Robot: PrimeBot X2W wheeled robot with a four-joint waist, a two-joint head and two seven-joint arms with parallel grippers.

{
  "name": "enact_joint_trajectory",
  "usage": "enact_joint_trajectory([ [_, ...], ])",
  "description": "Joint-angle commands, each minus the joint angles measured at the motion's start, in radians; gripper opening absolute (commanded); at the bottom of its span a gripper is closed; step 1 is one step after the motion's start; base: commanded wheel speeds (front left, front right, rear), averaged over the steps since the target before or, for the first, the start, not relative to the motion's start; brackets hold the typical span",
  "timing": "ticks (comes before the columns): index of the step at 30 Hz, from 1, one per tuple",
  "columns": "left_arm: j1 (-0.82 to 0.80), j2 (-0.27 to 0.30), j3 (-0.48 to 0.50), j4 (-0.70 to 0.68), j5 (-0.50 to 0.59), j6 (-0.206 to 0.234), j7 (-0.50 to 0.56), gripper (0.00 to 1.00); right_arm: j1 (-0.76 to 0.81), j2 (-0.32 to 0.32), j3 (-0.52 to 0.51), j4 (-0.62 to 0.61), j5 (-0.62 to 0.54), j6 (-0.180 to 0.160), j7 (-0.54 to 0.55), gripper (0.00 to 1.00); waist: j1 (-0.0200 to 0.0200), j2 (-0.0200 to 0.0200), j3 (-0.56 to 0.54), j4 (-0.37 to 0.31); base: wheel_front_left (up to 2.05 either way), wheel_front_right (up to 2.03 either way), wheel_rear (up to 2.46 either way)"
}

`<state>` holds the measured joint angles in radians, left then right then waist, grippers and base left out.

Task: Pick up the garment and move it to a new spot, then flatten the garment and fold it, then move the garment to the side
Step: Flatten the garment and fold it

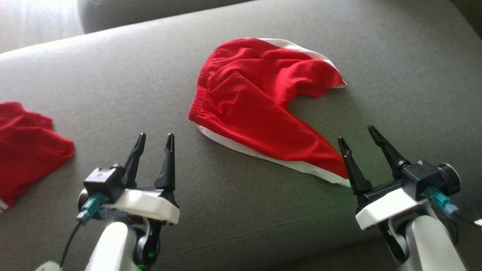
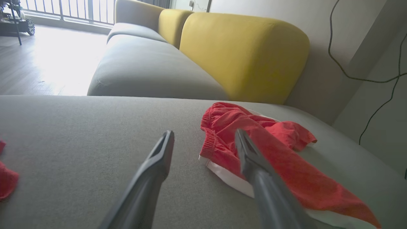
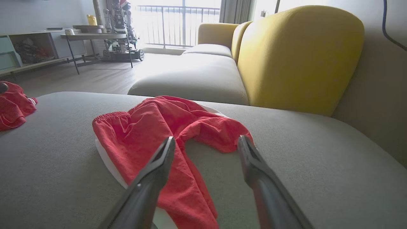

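Red shorts (image 1: 260, 109) with white edging lie crumpled on the grey seat cushion (image 1: 113, 75), roughly centre and toward the far side. The elastic waistband faces the robot's left. One leg trails toward the near right, the other bunches toward the far right.

Left gripper (image 1: 156, 135): released, fingers parted, nothing between them. It hovers over bare cushion, near-left of the shorts and clear of the cloth. In the left wrist view, the left gripper (image 2: 204, 133) points at the waistband end of the shorts (image 2: 286, 165).

Right gripper (image 1: 356, 133): also released, holding nothing, just beside the tip of the trailing leg. It does not touch the cloth. In the right wrist view, the right gripper (image 3: 206, 139) straddles the gap between the two legs of the shorts (image 3: 143, 130).

A second red garment (image 1: 26, 146) sits bunched at the cushion's far left, well apart. Yellow backrest (image 3: 299, 54) lies beyond.
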<state>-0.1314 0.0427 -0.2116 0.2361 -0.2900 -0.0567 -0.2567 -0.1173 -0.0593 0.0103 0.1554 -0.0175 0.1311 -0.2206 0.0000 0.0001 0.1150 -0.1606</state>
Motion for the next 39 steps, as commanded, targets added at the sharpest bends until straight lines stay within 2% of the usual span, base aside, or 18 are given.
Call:
enact_joint_trajectory([
  [1,-0.06,0.008,0.032,-0.014,0.017,-0.005,-0.005,1.0,-0.037,0.009,0.03,-0.035,0.015,0.0,-0.014,1.0,0.0,-0.0001,0.028,-0.027,0.0,0.0,0.0],
  [10,-0.228,0.023,0.013,0.257,0.081,-0.016,-0.003,1.0,-0.072,0.009,0.056,-0.043,0.056,0.0,-0.033,1.0,0.0,-0.0001,0.122,-0.107,0.0,0.0,0.0],
  [13,-0.309,0.038,-0.005,0.368,0.113,-0.002,0.008,1.0,-0.084,0.009,0.071,-0.049,0.065,0.0,-0.038,1.0,0.0,-0.0001,0.159,-0.132,0.0,0.0,0.0],
  [24,-0.426,0.054,0.008,0.517,0.126,0.052,0.001,1.0,-0.098,0.009,0.073,-0.065,0.082,0.0,-0.041,1.0,0.0,-0.0001,0.204,-0.167,0.0,0.0,0.0],
  [32,-0.461,0.045,0.006,0.593,0.113,0.058,-0.003,1.0,-0.094,0.009,0.071,-0.066,0.08,0.0,-0.041,1.0,0.0,-0.0001,0.207,-0.165,0.0,0.0,0.0],
  [33,-0.461,0.043,0.004,0.599,0.109,0.054,-0.003,0.66,-0.092,0.009,0.07,-0.063,0.077,0.0,-0.041,1.0,0.0,-0.0001,0.205,-0.162,0.0,0.0,0.0],
  [34,-0.461,0.04,0.001,0.602,0.106,0.048,-0.003,0.15,-0.09,0.009,0.069,-0.058,0.074,0.0,-0.041,1.0,0.0,-0.0001,0.203,-0.159,0.0,0.0,0.0],
  [35,-0.46,0.038,-0.003,0.603,0.104,0.042,-0.003,0.0,-0.088,0.009,0.068,-0.052,0.072,0.0,-0.041,1.0,0.0,-0.0001,0.201,-0.155,0.0,0.0,0.0],
  [39,-0.451,0.032,-0.013,0.587,0.094,0.024,-0.004,0.0,-0.076,0.009,0.068,-0.014,0.078,0.0,-0.041,1.0,0.0,-0.0001,0.191,-0.138,0.0,0.0,0.0],
])
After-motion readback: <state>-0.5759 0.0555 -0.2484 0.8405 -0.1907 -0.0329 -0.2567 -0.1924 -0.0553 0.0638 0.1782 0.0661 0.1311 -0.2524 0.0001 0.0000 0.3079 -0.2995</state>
